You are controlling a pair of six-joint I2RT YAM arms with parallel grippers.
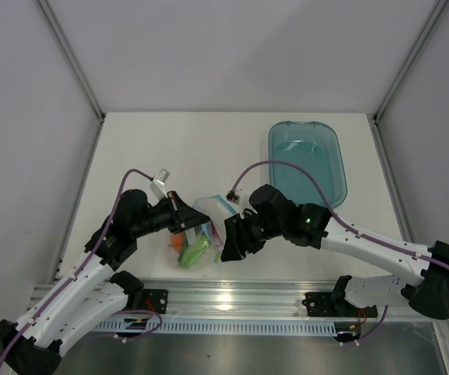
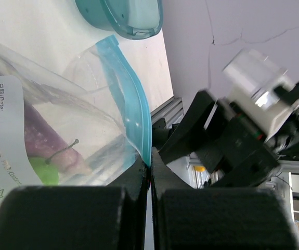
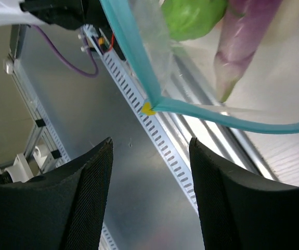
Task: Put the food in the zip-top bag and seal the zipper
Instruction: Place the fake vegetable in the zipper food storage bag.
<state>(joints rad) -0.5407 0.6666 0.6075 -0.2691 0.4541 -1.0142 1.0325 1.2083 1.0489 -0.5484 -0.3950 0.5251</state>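
Observation:
The zip-top bag (image 1: 206, 226) lies near the table's front edge, between my two grippers. Inside it I see a purple eggplant (image 2: 40, 136), green pieces (image 1: 195, 250) and an orange piece (image 1: 179, 241). My left gripper (image 2: 150, 165) is shut on the light blue zipper (image 2: 131, 88) at the bag's mouth; it also shows in the top view (image 1: 188, 223). My right gripper (image 3: 152, 143) is open and empty, just below the zipper's corner (image 3: 150, 107), not touching it. The eggplant (image 3: 243, 41) and a green piece (image 3: 191, 15) show through the plastic there.
A translucent blue oval tray (image 1: 306, 160) stands at the back right. The aluminium rail (image 1: 232, 301) runs along the table's front edge, just beneath the bag and my right gripper (image 1: 226, 248).

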